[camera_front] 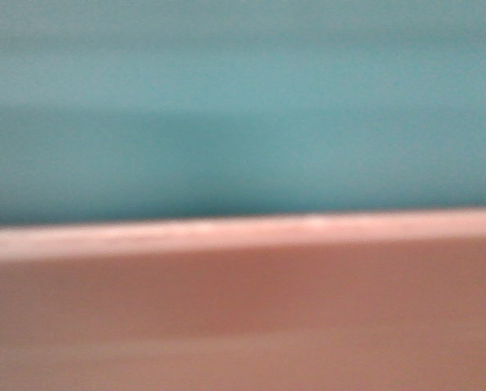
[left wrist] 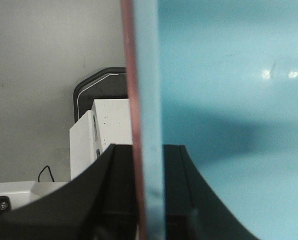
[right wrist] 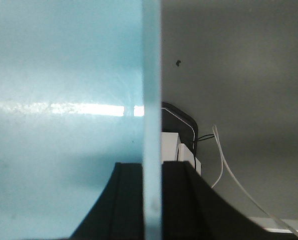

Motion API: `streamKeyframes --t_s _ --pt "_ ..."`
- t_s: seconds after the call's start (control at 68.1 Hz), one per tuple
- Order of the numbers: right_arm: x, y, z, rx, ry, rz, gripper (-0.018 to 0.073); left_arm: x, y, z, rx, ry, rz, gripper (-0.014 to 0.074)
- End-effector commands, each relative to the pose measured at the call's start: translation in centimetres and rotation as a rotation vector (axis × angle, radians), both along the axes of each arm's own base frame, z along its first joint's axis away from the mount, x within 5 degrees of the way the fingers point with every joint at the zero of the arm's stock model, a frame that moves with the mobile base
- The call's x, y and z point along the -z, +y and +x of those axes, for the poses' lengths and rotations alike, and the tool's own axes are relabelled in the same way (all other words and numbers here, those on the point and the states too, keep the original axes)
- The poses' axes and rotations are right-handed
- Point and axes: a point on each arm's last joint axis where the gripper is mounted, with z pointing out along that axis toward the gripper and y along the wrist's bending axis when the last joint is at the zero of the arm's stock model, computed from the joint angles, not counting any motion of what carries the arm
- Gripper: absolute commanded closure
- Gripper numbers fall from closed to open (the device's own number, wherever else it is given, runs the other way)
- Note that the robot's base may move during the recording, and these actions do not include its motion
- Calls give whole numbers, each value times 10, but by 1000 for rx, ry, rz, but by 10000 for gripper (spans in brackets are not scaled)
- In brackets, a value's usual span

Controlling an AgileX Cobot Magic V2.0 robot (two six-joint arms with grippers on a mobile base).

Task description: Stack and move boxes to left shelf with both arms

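While blue tub (camera_front: 243, 106) nests upright in pink tub (camera_front: 243, 318), rims running crosswise, left tool (left wrist: 148, 152) and right tool (right wrist: 151, 170) clamp its walls.

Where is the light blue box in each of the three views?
Front view: the light blue box fills the blurred upper half, above the salmon pink box.
Left wrist view: its wall stands upright at centre, its inside filling the right.
Right wrist view: wall upright at centre, inside filling the left.
Shared landmark: the white unit behind, in both wrist views.
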Motion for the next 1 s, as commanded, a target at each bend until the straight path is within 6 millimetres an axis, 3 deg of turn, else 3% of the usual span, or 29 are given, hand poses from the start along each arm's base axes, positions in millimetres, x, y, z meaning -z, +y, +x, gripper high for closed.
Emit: streamKeyframes --t_s 0.0,0.983 --pt "-16 -5 -9 0 21 27 506 -19 -2 -18 23 90 -89 608" --pt "-15 -5 -9 0 22 26 506 -19 -2 -18 24 91 -90 608"
